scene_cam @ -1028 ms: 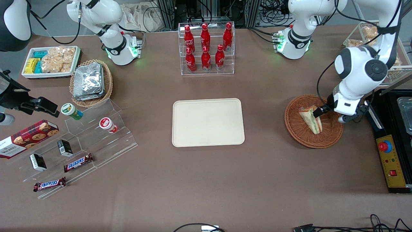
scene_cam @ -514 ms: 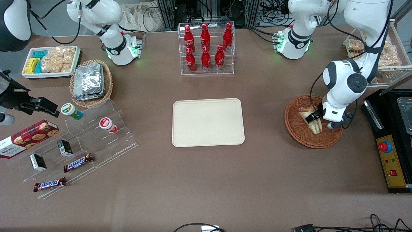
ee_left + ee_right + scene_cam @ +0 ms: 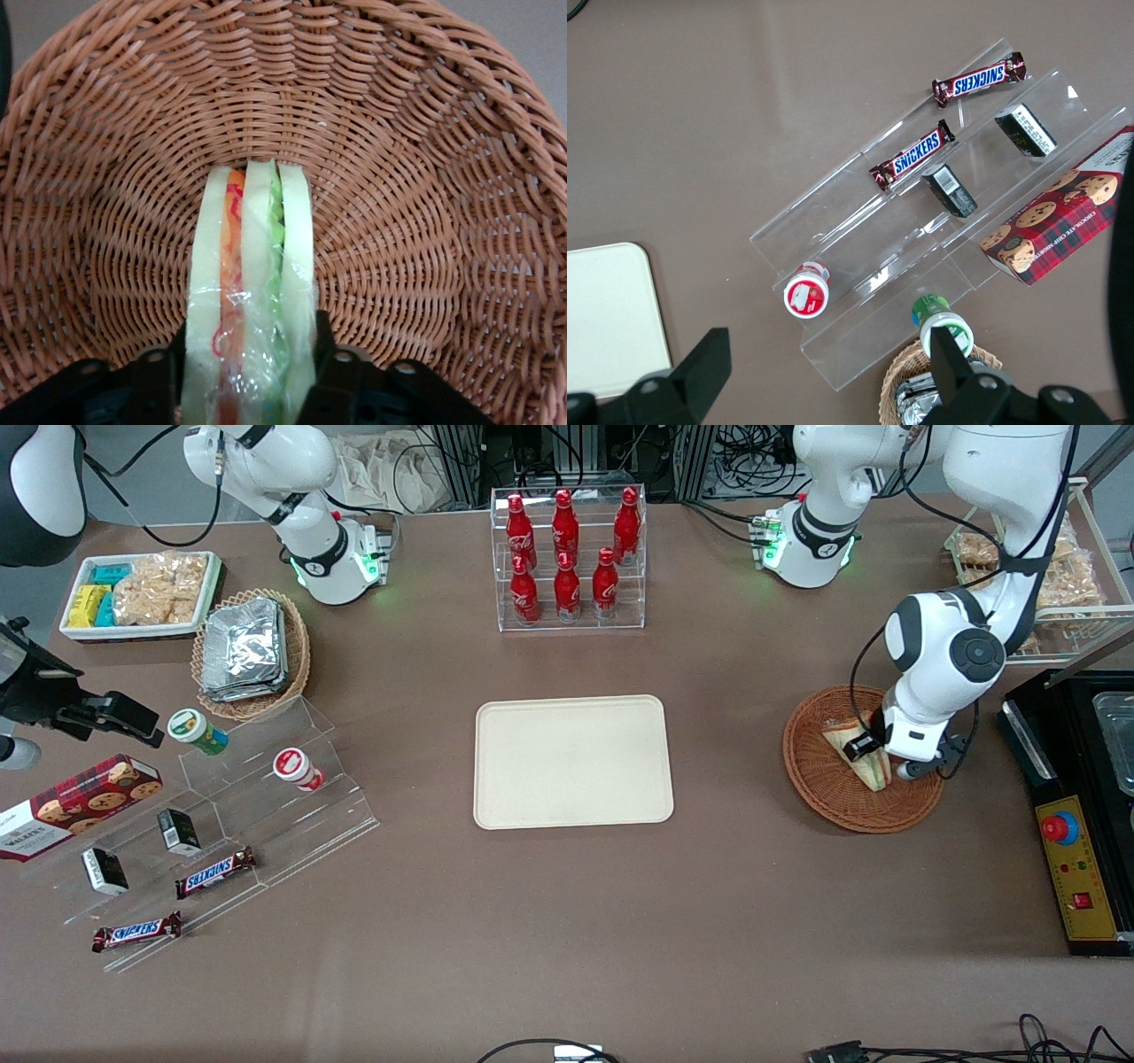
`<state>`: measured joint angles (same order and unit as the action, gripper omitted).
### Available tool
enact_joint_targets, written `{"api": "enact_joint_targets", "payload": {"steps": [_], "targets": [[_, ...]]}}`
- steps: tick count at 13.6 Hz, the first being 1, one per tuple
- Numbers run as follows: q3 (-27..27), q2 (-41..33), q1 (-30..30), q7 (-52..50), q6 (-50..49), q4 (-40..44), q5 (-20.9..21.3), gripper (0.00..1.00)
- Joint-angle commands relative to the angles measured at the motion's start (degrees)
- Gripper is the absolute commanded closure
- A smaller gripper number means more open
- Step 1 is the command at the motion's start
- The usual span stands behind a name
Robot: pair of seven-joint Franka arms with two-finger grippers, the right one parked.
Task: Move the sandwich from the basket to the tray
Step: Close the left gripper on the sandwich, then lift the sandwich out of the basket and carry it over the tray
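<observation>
my gripper [image 3: 248, 372] sits low in the basket [image 3: 819, 779], a finger [image 3: 164, 376] pressed to each bread face of the sandwich [image 3: 252, 292], jaws narrowed to the wedge's width. i judge this the grasp step: the sandwich lies in the basket under the wrist. next i'd lift it clear of the basket rim and carry it to the tray [image 3: 573, 762], which lies well apart from the basket toward the parked arm's end. since half a second ago the arm has barely shifted.
</observation>
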<state>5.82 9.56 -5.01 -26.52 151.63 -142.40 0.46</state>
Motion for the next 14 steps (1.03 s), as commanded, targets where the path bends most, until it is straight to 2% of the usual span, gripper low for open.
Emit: {"api": "enact_joint_targets", "payload": {"steps": [1,3,6,8,10,14], "targets": [[-0.28,-0.94,-0.96,-2.39,-0.01,0.45,0.06,0.95],[-0.37,-5.06,-1.49,-2.31,-6.22,1.5,0.15,0.95],[-0.72,-12.01,-2.11,-1.43,-26.83,10.43,0.5,0.95],[-1.6,-12.55,-2.02,-1.43,-42.74,22.19,0.42,0.95],[-2.91,-12.11,-2.11,-1.25,-54.28,32.75,0.33,0.95],[-7.04,-11.59,-2.37,-1.25,-65.3,44.64,0.15,0.94]]}}
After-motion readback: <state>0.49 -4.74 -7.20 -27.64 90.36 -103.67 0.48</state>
